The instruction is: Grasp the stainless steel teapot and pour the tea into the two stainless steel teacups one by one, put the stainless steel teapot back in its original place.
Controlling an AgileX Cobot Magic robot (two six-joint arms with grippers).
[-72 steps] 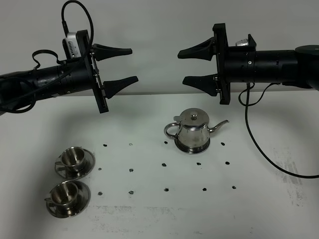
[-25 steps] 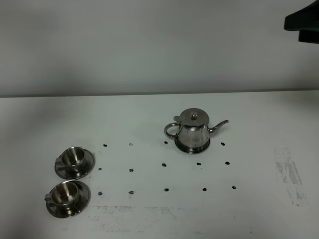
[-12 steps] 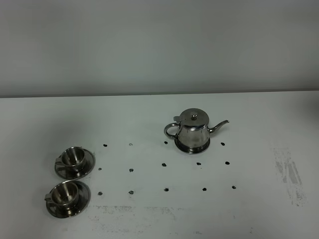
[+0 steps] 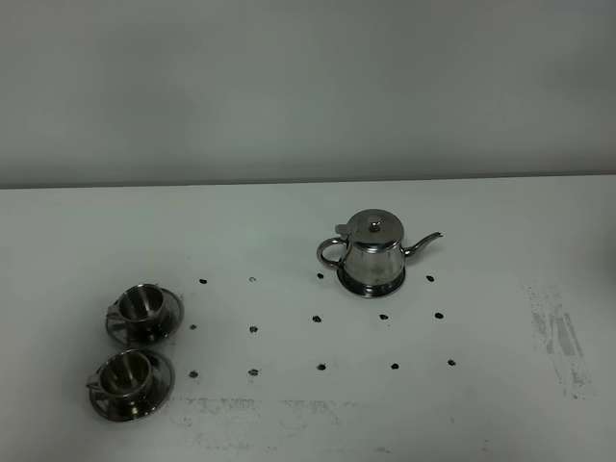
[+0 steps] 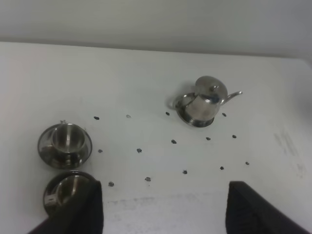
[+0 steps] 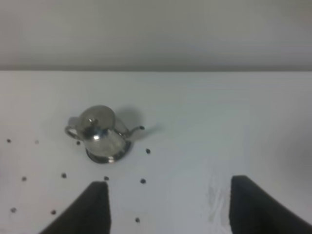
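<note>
step: nothing grasped yet; approach to the pot judged to be the step in hand
left gripper [image 5: 164, 190]: jaws spread wide, nothing between them; not seen in the exterior high view, so the arm is taken to be pulled back off the work area
right gripper [image 6: 169, 183]: jaws spread wide, empty; also out of the exterior high view
stainless steel teapot [image 4: 373, 252]: upright, lid on, right of centre on the table [image 4: 500, 221], well apart from both claws
handle [image 4: 331, 253]: faces left, toward the cups
spout [image 4: 428, 241]: faces right, away from the cups
steel disc: cannot be told apart from the pot's flared base in these views
far teacup [image 4: 144, 305]: on its saucer, left side, well apart from the pot
near teacup [image 4: 126, 376]: on its saucer, just in front of the far one
tea: not visible, lid closed; no dark liquid made out in either cup, so pouring is judged not started
dot marks [image 4: 318, 317]: grid of dark spots between pot and cups, usable as position reference
next move: one claw to be brought down to the loop handle and closed on it; a firm grip is needed, polished steel is judged slippery
after that: pot to be lifted level and carried left across the table; spout must be turned toward the cups before tilting
risk: cups sit close together, so the spout must be aimed carefully over one cup at a time
</note>
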